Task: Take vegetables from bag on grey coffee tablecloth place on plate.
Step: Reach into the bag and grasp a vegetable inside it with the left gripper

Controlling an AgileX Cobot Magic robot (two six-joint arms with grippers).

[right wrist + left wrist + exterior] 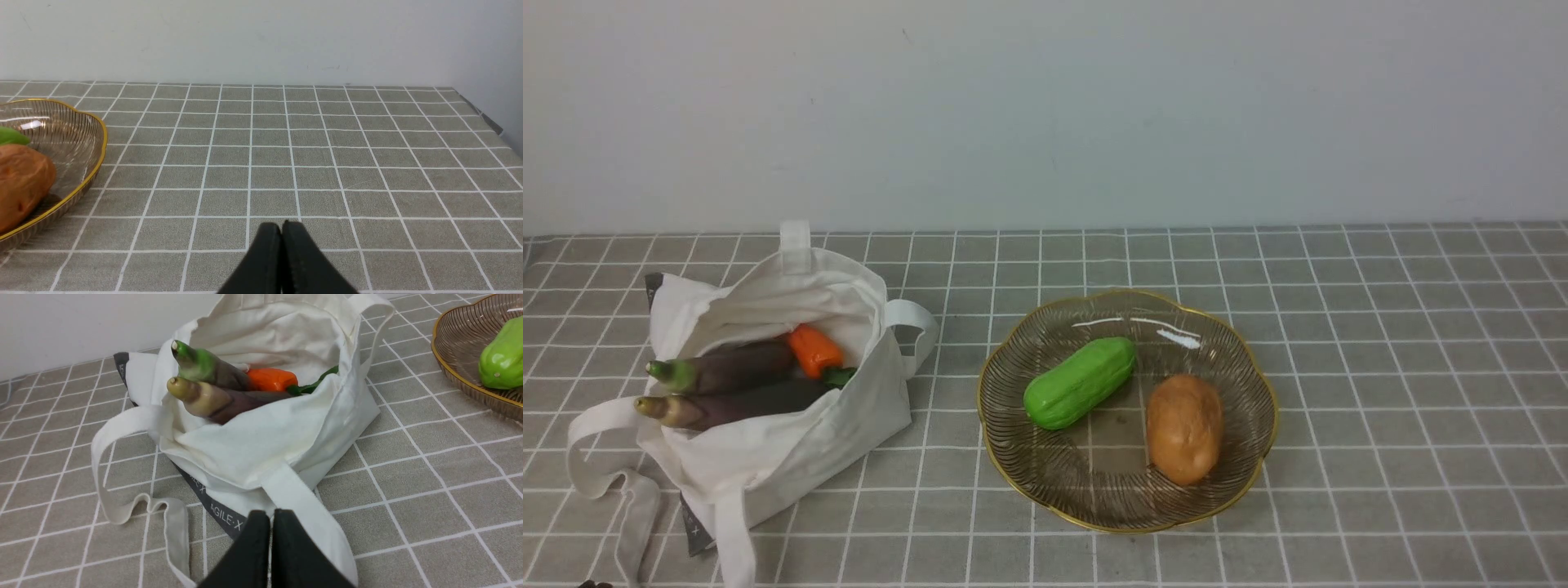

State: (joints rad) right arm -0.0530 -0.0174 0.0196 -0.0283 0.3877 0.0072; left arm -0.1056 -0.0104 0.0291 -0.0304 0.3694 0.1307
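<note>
Purple toy eggplants (737, 369) poke from the soft white cloth bag (792, 445), left of frame; I'd open my pinched-together left claw (271, 515) wide.

White "AGILE·X" printed on dark tag (224, 515) of bag (265, 441); nothing else legible.

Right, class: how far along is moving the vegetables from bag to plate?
Partly done: a green vegetable and a brown potato lie on the plate. In hand: nothing; left claw and right claw are shut, empty. Left: two purple eggplants and an orange vegetable in the bag.
</note>
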